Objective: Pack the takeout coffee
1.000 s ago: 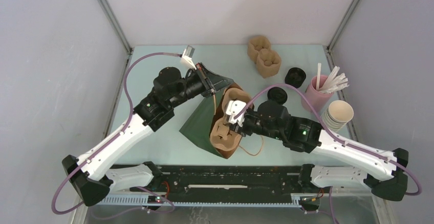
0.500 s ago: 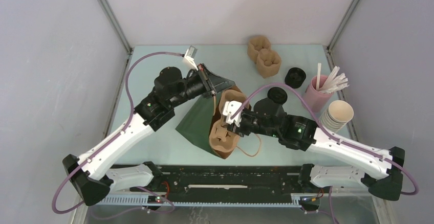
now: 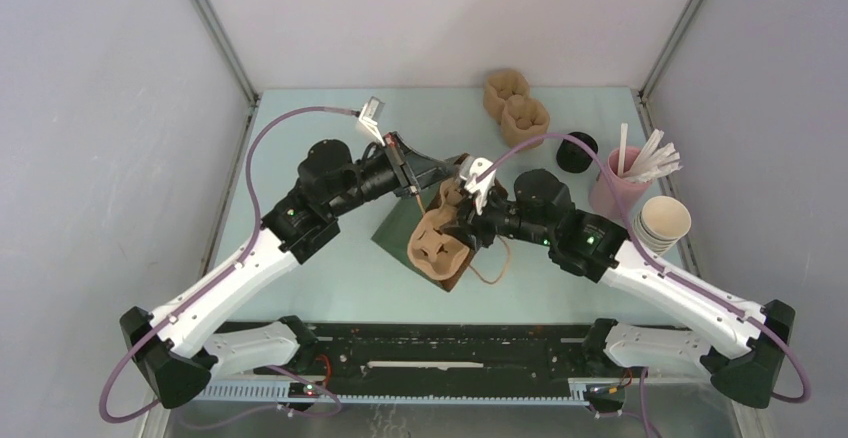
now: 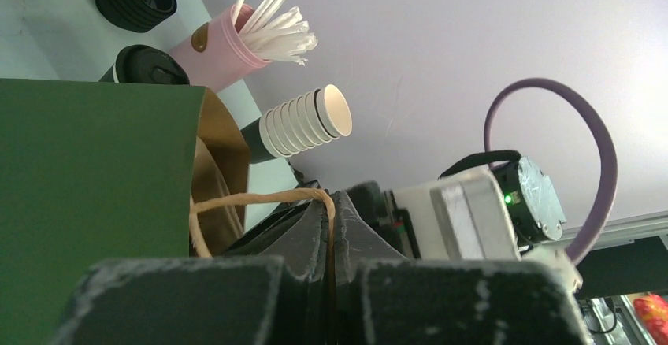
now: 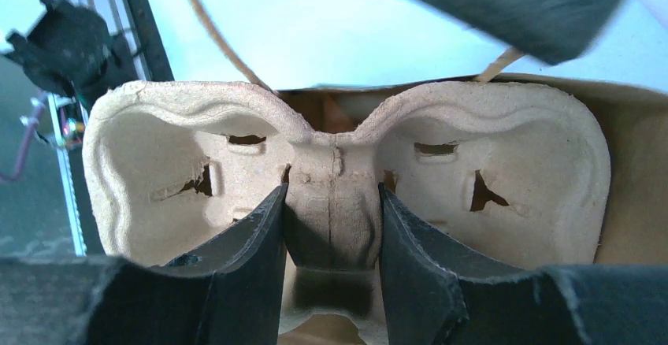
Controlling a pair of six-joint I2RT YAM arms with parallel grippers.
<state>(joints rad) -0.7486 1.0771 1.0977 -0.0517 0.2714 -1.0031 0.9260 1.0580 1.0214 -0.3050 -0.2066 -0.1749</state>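
A green paper bag with a brown inside lies tilted at mid-table. My left gripper is shut on its twine handle. A two-cup pulp carrier sits in the bag's mouth. My right gripper is shut on the carrier's middle ridge, one finger in each cup well. The takeout coffee, with its black lid, stands behind the bag in the left wrist view. The right arm hides it from the top camera.
More pulp carriers are stacked at the back. A stack of black lids, a pink cup of white straws and nested paper cups stand at the right. The two arms work close together over the bag.
The right gripper has moved away from the bases with the carrier, turning it into the bag's mouth. The left gripper and the bag have shifted only a little.
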